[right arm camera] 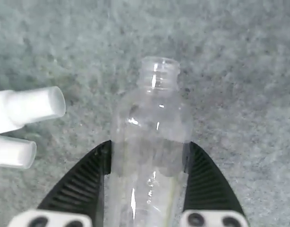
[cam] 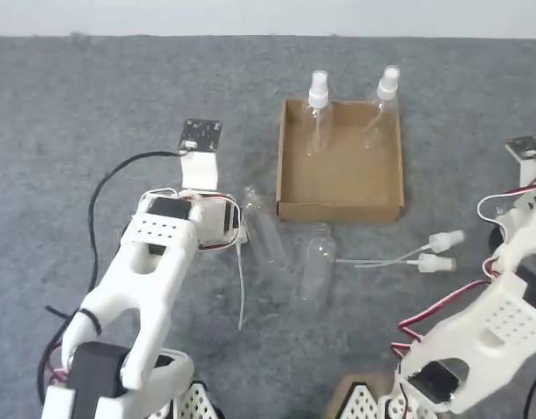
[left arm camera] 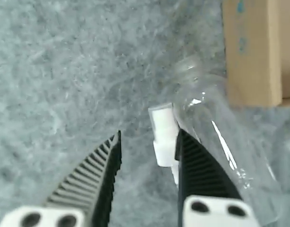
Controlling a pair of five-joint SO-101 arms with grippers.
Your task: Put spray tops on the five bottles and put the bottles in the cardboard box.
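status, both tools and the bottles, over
Left tool open, spray top between its jaws, beside a lying bottle. Right tool shut on an uncapped bottle, two loose spray tops alongside. Two capped bottles stand in the cardboard box.

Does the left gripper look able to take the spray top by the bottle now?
Probably yes: the spray top lies uncovered between the open fingers of the left gripper; the bottle sits just outside one finger.
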